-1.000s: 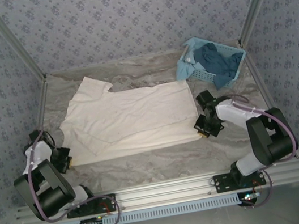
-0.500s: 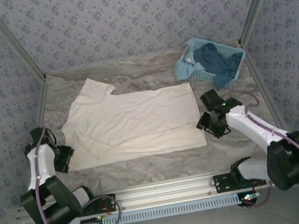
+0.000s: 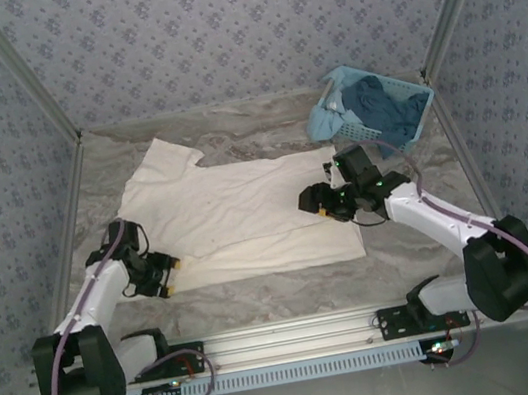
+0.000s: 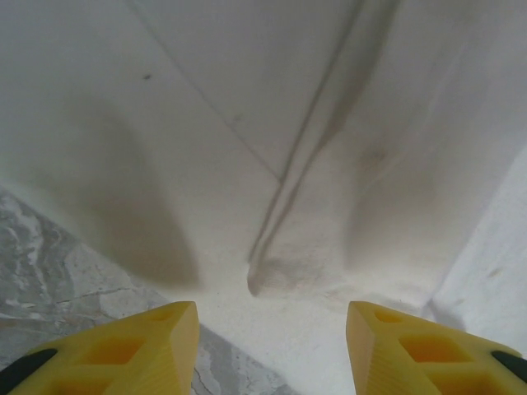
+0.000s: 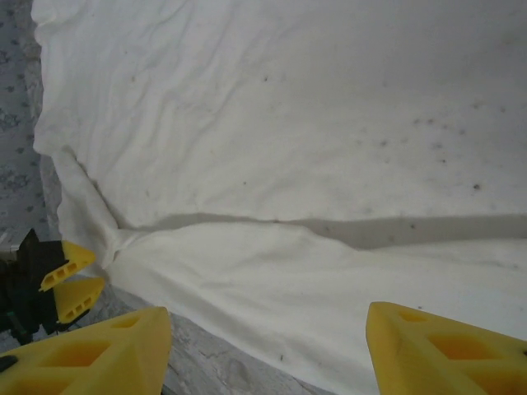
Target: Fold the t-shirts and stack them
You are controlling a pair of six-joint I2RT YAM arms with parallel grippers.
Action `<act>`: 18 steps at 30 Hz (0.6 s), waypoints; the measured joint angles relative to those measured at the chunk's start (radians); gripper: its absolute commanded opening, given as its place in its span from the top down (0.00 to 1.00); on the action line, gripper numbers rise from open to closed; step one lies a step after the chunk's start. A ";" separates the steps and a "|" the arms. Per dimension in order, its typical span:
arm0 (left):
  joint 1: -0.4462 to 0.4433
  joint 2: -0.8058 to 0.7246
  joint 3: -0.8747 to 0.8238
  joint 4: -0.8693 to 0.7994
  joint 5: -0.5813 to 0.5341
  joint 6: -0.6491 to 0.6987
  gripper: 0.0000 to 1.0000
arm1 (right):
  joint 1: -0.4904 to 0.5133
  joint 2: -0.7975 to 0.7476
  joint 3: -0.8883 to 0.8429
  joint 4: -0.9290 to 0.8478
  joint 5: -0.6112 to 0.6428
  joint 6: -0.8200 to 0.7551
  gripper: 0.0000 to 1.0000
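Observation:
A large cream t-shirt (image 3: 246,211) lies spread flat across the middle of the marble table, with a fold line running lengthwise. My left gripper (image 3: 170,276) hovers open at the shirt's near left corner. In the left wrist view the t-shirt (image 4: 272,123) fills the area ahead, and its near edge lies between the yellow fingers (image 4: 156,346) of my left gripper (image 4: 272,350). My right gripper (image 3: 323,201) stands open above the shirt's right part. In the right wrist view the right gripper (image 5: 268,350) spans the t-shirt's (image 5: 288,123) near hem, with nothing held.
A light blue lattice basket (image 3: 354,130) with dark blue cloth (image 3: 385,104) in it sits at the back right. Bare marble table (image 3: 290,289) runs between the shirt and the arm bases. The left gripper's yellow tips (image 5: 70,280) appear far off in the right wrist view.
Both grippers have opened and let go of the shirt. The left has moved right to the near left corner; the right has swung up and left over the shirt's right part.

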 measured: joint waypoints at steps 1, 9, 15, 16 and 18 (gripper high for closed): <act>0.000 0.006 -0.001 0.005 0.000 -0.007 0.56 | 0.000 0.005 0.000 0.006 -0.007 -0.002 0.35; -0.009 0.088 0.015 0.076 -0.004 -0.034 0.89 | 0.000 0.029 0.001 0.047 -0.034 -0.004 0.39; -0.029 0.166 0.102 0.086 -0.009 -0.010 1.00 | 0.000 0.036 0.002 0.051 -0.034 0.000 0.42; -0.037 0.181 0.127 0.082 -0.012 -0.002 1.00 | 0.000 0.036 0.002 0.051 -0.033 0.001 0.43; -0.053 0.218 0.180 0.069 -0.018 0.021 1.00 | 0.000 0.037 0.003 0.051 -0.033 0.006 0.46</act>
